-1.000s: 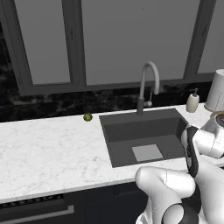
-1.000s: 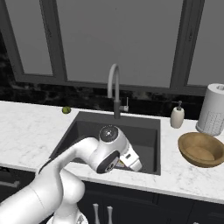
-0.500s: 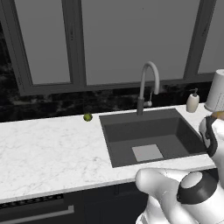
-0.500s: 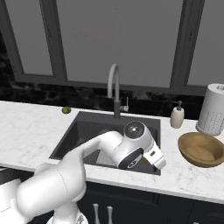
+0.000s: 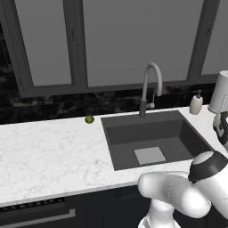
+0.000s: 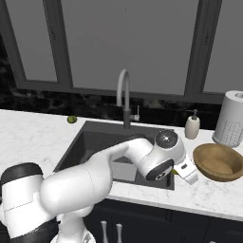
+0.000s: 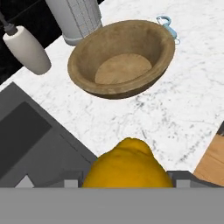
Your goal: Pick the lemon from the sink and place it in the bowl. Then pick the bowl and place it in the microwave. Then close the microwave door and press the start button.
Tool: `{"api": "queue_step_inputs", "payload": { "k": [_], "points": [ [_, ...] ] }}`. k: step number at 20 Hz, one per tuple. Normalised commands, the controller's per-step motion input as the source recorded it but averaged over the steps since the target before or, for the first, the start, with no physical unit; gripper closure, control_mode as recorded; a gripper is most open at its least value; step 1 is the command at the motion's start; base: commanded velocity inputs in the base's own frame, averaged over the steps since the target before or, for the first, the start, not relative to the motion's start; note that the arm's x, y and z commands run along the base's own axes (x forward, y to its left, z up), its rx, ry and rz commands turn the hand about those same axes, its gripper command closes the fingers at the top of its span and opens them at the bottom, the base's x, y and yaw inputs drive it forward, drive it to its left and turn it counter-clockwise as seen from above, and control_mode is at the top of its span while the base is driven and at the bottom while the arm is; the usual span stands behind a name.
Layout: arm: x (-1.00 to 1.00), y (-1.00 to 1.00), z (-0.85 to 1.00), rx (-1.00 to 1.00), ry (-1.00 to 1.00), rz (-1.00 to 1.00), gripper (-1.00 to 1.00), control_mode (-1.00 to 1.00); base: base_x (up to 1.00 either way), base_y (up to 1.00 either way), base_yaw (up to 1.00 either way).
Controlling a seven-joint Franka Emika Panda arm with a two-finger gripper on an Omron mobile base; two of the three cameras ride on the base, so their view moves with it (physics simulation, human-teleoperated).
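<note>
My gripper (image 6: 187, 172) is shut on the yellow-orange lemon (image 7: 127, 168), which sits between the finger tips at the bottom of the hand view. A sliver of the lemon (image 6: 174, 172) shows beside the hand. The hand hovers over the white marble counter at the right edge of the dark sink (image 6: 90, 147), just left of the brown wooden bowl (image 6: 204, 166). In the hand view the bowl (image 7: 109, 89) lies ahead, upright and with nothing in it. The sink (image 5: 151, 138) holds only its pale floor patch. The microwave and its door are out of view.
A white soap bottle (image 6: 192, 127) and a paper towel roll (image 6: 231, 118) stand behind the bowl. A small green fruit (image 5: 89, 119) lies on the counter left of the sink. The arched tap (image 5: 149, 87) rises behind the basin. A wooden board corner (image 7: 212, 162) lies to the right.
The arm has swung to the right, carrying the lemon from over the sink to the counter beside the bowl.
</note>
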Motion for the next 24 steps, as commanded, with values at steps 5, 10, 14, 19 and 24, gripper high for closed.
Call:
{"api": "queue_step_inputs", "payload": {
  "k": [5, 10, 14, 19, 24],
  "points": [
    [0.24, -0.29, 0.04, 0.0, 0.0, -0.09, 1.0, -1.0, 0.0, 0.0, 0.0],
    [0.19, -0.35, 0.0, 0.0, 0.0, -0.07, 1.0, -1.0, 0.0, 0.0, 0.0],
    [0.33, -0.26, 0.0, 0.0, 0.0, -0.04, 1.0, -1.0, 0.0, 0.0, 0.0],
    [0.37, -0.34, 0.0, 0.0, 0.0, 0.0, 1.0, -1.0, 0.0, 0.0, 0.0],
    [0.28, -0.41, -0.01, 0.01, 0.0, 0.0, 1.0, -1.0, 0.0, 0.0, 0.0]
  ]
}}
